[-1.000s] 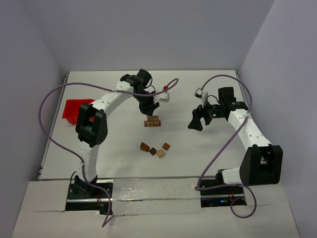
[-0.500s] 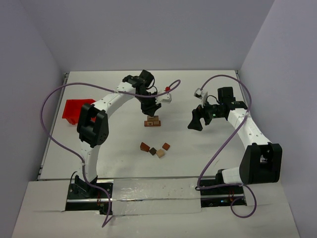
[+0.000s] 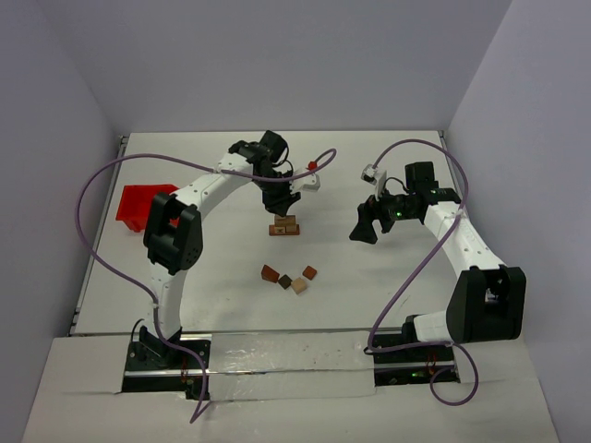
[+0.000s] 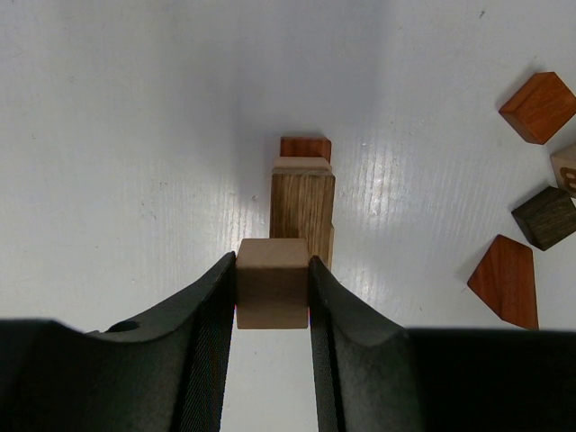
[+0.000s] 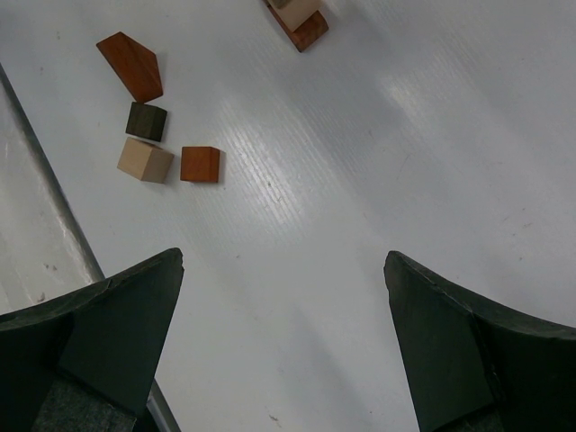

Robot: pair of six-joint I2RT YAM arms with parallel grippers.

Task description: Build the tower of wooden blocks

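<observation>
**Left arm.** The left end effector (image 3: 280,205) pinches a light tan cube (image 4: 273,292) between its two fingers. The pads lie flat on opposite side faces, so the cube hangs level with its underside free for setting down.

**Tower.** The wood block tower (image 3: 284,225) stands just above the centre of the overhead frame, directly under that end effector. In the left wrist view it shows a reddish-brown base piece (image 4: 306,147) on the worktop (image 3: 222,295), with a brown grained block (image 4: 303,202) above it. The exact layering cannot be told from this angle. The held cube appears above the stack and apart from it, though contact cannot be ruled out.

**Step, as I judge it.** The cube is being lined up over the top before release.

**Right arm.** The right end effector (image 5: 283,259) is spread wide and holds nothing. It hangs right of centre, well apart from the tower, probably parked there to leave room.

**Supply.** The loose wood blocks (image 3: 288,279) cluster below the tower:
- a reddish wedge (image 5: 130,65)
- a dark cube (image 5: 146,121)
- a second tan cube (image 5: 145,160)
- a reddish cube (image 5: 200,164)

**Other.** A red bin (image 3: 138,205) sits at the left edge and plays no part.
</observation>
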